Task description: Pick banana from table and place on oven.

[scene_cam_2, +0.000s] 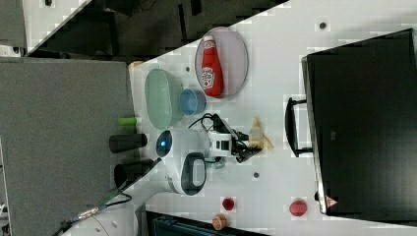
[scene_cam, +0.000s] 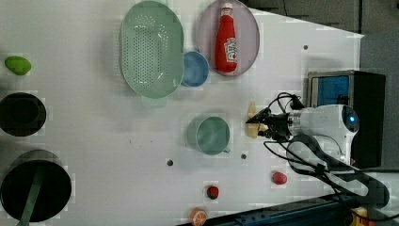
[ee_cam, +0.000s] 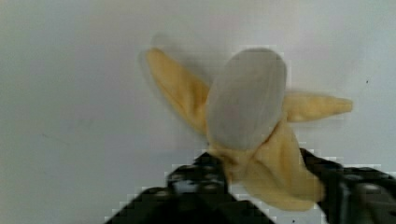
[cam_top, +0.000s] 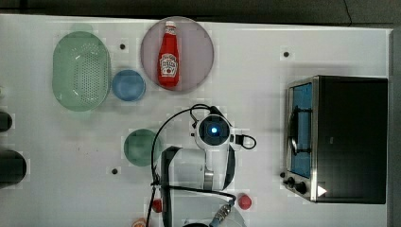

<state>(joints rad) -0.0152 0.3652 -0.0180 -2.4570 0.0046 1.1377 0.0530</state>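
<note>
a: how many of each on the table (scene_cam: 94, 141)?
b: one banana (scene_cam: 254, 123), one oven (cam_top: 350, 137), one ketchup bottle (scene_cam: 226, 37) on one plate (scene_cam: 204, 28), one green colander (scene_cam: 150, 47), one blue bowl (scene_cam: 195, 69), one green cup (scene_cam: 211, 135).
a: small red pieces?
b: two, (scene_cam: 279, 177) and (scene_cam: 212, 191), plus one orange slice (scene_cam: 198, 216) at six o'clock. one green fruit (scene_cam: 18, 65) at nine o'clock, two black containers (scene_cam: 21, 113) (scene_cam: 35, 186).

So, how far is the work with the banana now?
Done: the gripper has reached the banana, which lies on the table. In hand: the fingers stand on both sides of its lower part; whether the grip is firm I cannot tell. Left: lifting it and placing it on the oven, whose black top is bare.
</note>
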